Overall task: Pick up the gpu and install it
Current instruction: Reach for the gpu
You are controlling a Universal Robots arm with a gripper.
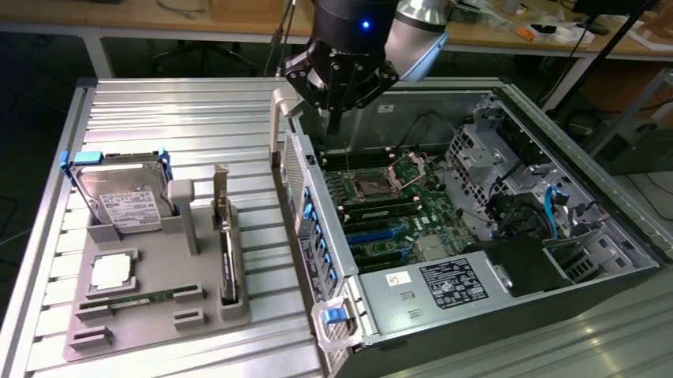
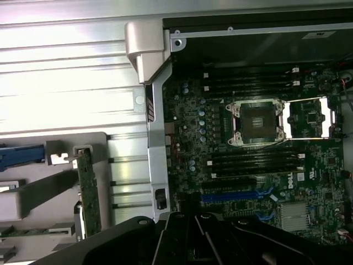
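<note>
Black gripper (image 1: 334,118), shut and apparently empty, hangs over the open computer case (image 1: 589,169), well apart from the gpu (image 1: 224,236); a descent here could strike the motherboard (image 1: 389,213) inside. Grey fixture tray (image 1: 147,323) holds the gpu on edge, beside a hard drive (image 1: 126,197), processor (image 1: 113,272) and memory stick (image 1: 137,302).
</note>
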